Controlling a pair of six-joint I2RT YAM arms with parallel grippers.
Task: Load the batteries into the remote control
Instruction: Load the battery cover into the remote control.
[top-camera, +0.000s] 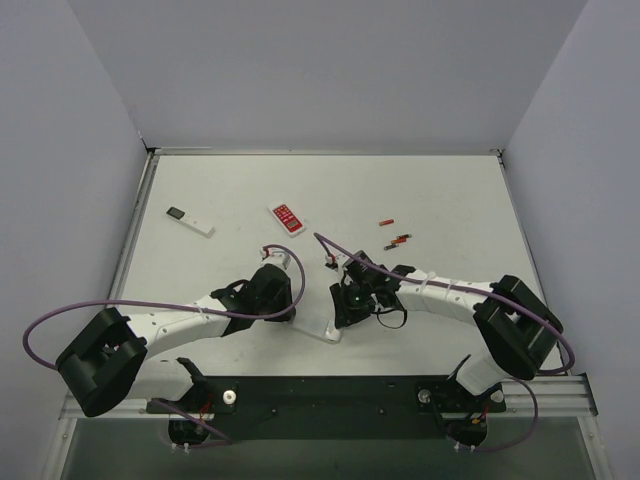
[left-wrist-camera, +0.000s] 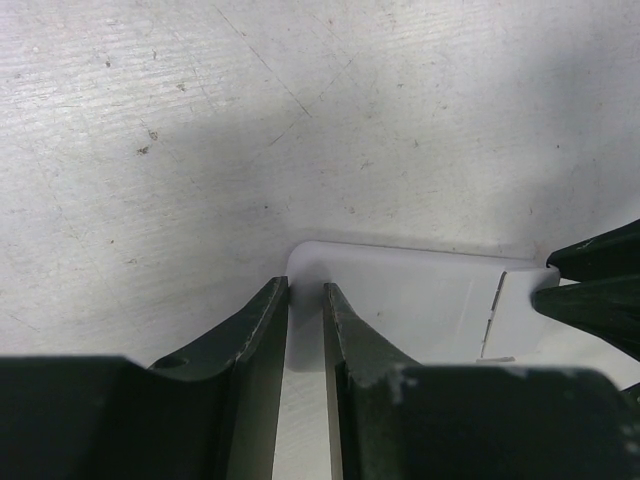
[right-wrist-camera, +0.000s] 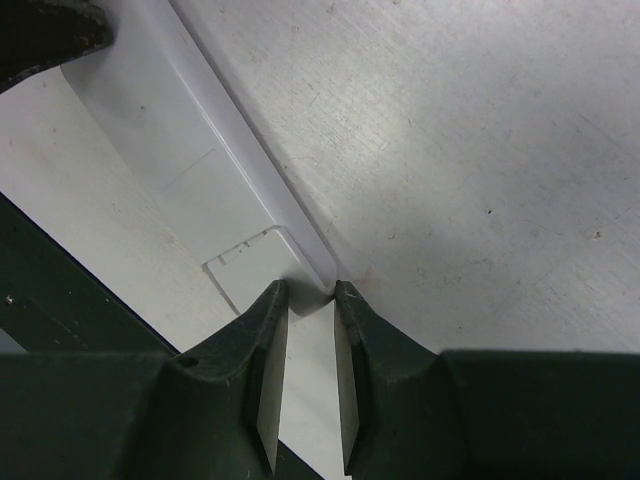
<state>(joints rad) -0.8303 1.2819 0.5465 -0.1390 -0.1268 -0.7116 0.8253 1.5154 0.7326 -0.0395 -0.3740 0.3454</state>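
white table (top-camera: 450, 200) beneath remote control (left-wrist-camera: 400, 300), back up.

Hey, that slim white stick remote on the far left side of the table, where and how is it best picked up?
Probably at mid-length on the slim white stick remote, pinched across its narrow width from straight above. It lies flat and diagonal, dark end toward the far left, with open space around it, so a top-down approach turned to match that angle should span the long sides cleanly.

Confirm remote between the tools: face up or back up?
Back up: remote shows plain white with a cover latch, no keypad.
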